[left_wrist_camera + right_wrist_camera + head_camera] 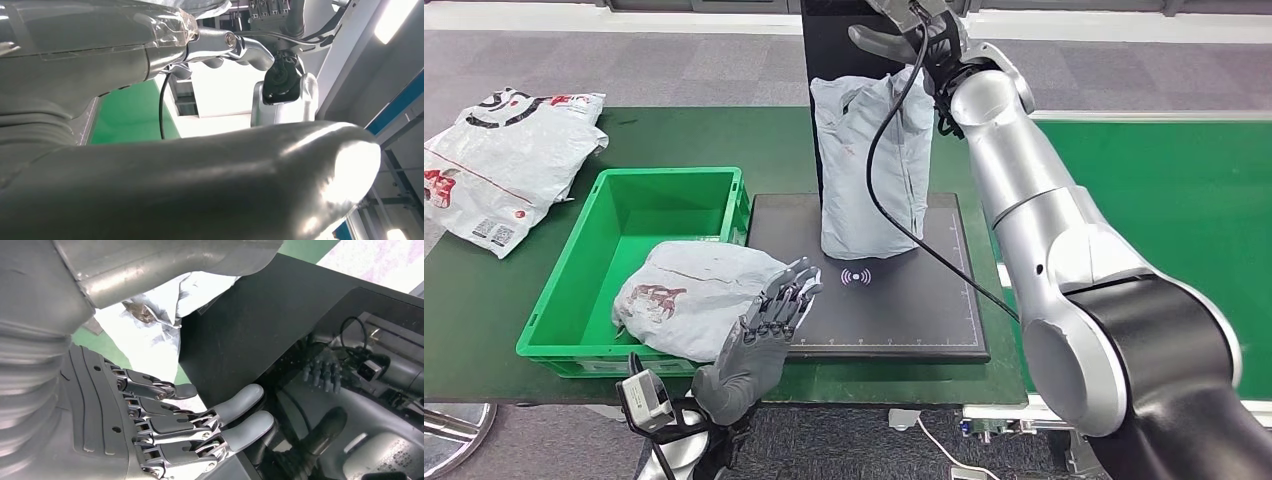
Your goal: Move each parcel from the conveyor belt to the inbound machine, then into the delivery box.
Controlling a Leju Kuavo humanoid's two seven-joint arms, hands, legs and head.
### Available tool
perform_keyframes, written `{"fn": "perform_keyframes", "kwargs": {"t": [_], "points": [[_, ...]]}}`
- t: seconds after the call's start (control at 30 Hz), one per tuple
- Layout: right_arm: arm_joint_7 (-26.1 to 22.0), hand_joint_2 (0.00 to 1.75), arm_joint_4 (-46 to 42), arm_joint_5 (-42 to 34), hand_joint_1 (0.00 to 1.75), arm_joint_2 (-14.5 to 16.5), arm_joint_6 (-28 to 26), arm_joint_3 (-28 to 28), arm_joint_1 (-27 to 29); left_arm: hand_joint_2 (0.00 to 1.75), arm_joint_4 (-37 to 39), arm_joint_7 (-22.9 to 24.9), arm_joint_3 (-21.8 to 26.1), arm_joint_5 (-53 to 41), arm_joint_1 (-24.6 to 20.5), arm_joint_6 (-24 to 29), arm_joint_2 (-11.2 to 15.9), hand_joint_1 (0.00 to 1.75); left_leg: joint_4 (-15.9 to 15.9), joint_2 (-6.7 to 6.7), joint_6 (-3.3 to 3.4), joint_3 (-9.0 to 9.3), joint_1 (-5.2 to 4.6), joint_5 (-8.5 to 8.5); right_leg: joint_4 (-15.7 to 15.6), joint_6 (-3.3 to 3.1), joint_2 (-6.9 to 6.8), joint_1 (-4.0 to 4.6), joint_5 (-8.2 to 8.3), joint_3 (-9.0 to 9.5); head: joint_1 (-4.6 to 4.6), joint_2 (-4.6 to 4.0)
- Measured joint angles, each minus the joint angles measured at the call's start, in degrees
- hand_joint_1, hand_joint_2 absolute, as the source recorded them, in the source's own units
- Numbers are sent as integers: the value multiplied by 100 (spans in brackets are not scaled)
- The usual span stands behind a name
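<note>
The right hand (911, 35) is open above the grey bag (871, 170) standing upright on the scanner (924, 300). The left hand (759, 345) is open, holding nothing

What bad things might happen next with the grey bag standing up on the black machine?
1. The grey bag stands tall on the black machine, leaning on the black post, with the right robot hand open near its top. If it slips, it may flop over.
2. A black cable hangs across the bag and might snag.
3. Another grey bag lies over the green box rim, so it could slide out. The left robot hand is beside it.
</note>
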Motion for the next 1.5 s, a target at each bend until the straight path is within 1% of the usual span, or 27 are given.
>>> {"fn": "perform_keyframes", "kwargs": {"t": [0.17, 0.23, 0.33, 0.37, 0.43, 0.5, 0.53, 0.57, 0.6, 0.67, 0.7, 0.73, 0.8, 0.83, 0.87, 0.93, 1.07, 1.13, 1.23, 1.37, 1.5], "points": [[2, 175, 0, -19, 0, -4, 15, 2, 0, 0, 2, 0, 0, 0, -4, 1, -8, 0, 0, 1, 0, 0, 0, 0, 0, 0, 0, 0, 0, -1, 0, 0], [-19, 175, 0, -138, 0, -11, 83, 3, 1, 0, 10, 3, 0, -19, -7, 26, -9, 0, 0, 3, 0, 0, 0, 0, 0, 0, 1, -1, 0, -2, 0, 0], [-198, 175, -4, -478, 0, -65, 176, 3, 9, 0, 48, 72, 0, -305, -27, 328, -10, 0, 0, 15, 0, 0, 0, 0, 0, -5, 9, -2, 4, -9, 0, -1], [-319, 175, -26, -579, 0, -104, 151, 3, 31, 0, 71, 124, 0, -498, -42, 534, -13, 0, 0, 21, 0, 0, 0, 0, 0, -6, 14, -2, 6, -12, 0, -1], [-771, 175, -203, -786, 0, -242, -9, 3, 184, 0, 146, 233, -4, -931, -75, 1009, -32, 0, 2, 23, 0, 0, 0, 0, -1, -6, 19, -2, 8, -13, -1, -1], [-1364, 175, -713, -1095, 0, -487, -262, 3, 616, 0, 248, 302, -8, -1247, -95, 1362, -64, 0, 4, 11, 1, 6, 6, -1, -8, -5, 6, -2, 6, -5, -2, 0], [-1587, 175, -1135, -1294, 0, -650, -388, 4, 996, 0, 294, 319, -9, -1337, -97, 1443, -76, 0, 4, -5, 2, 16, 14, -4, -18, -3, -12, -1, -1, 12, -2, 0], [-1746, 175, -1703, -1532, 0, -838, -503, 4, 1507, 0, 335, 330, -9, -1406, -95, 1482, -84, 0, 4, -27, 5, 31, 27, -10, -33, -2, -36, 7, -12, 41, -2, 1], [-1863, 175, -2369, -1778, 0, -1035, -587, -11, 2154, 0, 368, 343, -9, -1470, -92, 1507, -86, 0, 4, -54, 7, 52, 43, -23, -52, 2, -66, 19, -31, 76, -2, 1], [-2154, 175, -3892, -2213, 0, -1359, -660, -143, 3813, 0, 416, 392, -9, -1594, -75, 1578, -81, 0, 3, -122, 17, 101, 65, -66, -85, 12, -138, 42, -80, 164, 3, 1], [-2319, 175, -4595, -2341, 0, -1449, -627, -264, 4676, 0, 429, 450, -8, -1676, -60, 1645, -71, 0, 4, -152, 19, 119, 64, -88, -92, 16, -167, 43, -100, 199, 8, 0], [-2477, 175, -5246, -2417, 0, -1477, -560, -402, 5508, 0, 437, 529, -8, -1787, -46, 1733, -58, 0, 4, -169, 19, 126, 57, -105, -92, 18, -181, 37, -112, 220, 11, 0], [-2658, 175, -6332, -2476, 0, -1426, -370, -652, 6817, 0, 443, 691, -7, -2003, -29, 1902, -40, 0, 4, -146, 9, 118, 35, -122, -81, 14, -153, 24, -116, 214, 14, 1], [-2683, 175, -6777, -2482, 0, -1382, -290, -749, 7315, 0, 447, 740, -7, -2072, -31, 1952, -38, 0, 4, -120, 5, 113, 27, -128, -77, 12, -128, 22, -116, 200, 13, 1], [-2663, 175, -7151, -2481, 0, -1350, -235, -834, 7691, 0, 453, 767, -7, -2104, -34, 1976, -39, 0, 3, -98, 1, 111, 22, -134, -76, 10, -106, 21, -118, 190, 13, 1], [-2568, 175, -7712, -2485, 0, -1292, -172, -984, 8209, 0, 471, 809, -7, -2128, -43, 2007, -42, 0, 2, -74, -1, 112, 21, -143, -76, 7, -81, 20, -125, 180, 12, 0], [-2584, 175, -8455, -2550, 0, -1093, 54, -1215, 8847, 0, 517, 916, -7, -2145, -67, 2093, -51, 0, -1, -59, -6, 115, 22, -149, -74, 2, -65, 21, -135, 174, 13, -1], [-2640, 175, -8683, -2549, 0, -963, 179, -1265, 9024, 0, 547, 943, -7, -2153, -78, 2119, -53, 0, -1, -49, -6, 119, 22, -149, -72, 0, -58, 21, -136, 174, 13, -1], [-2629, 175, -8838, -2492, 0, -829, 292, -1323, 9107, 0, 575, 958, -7, -2169, -86, 2127, -58, 0, -2, -45, -6, 129, 24, -148, -71, -1, -53, 19, -136, 176, 13, 0], [-2555, 175, -8860, -2449, 0, -726, 385, -1409, 9107, 0, 579, 997, -7, -2211, -86, 2212, -59, 0, -1, -45, -2, 134, 27, -145, -70, 3, -53, 12, -133, 180, 13, 1], [-2515, 175, -8859, -2408, 0, -622, 520, -1513, 9105, 0, 582, 1234, -1, -2473, -85, 2607, -70, 0, -1, -46, 1, 135, 26, -143, -70, 8, -53, 8, -129, 183, 13, 1]]}}
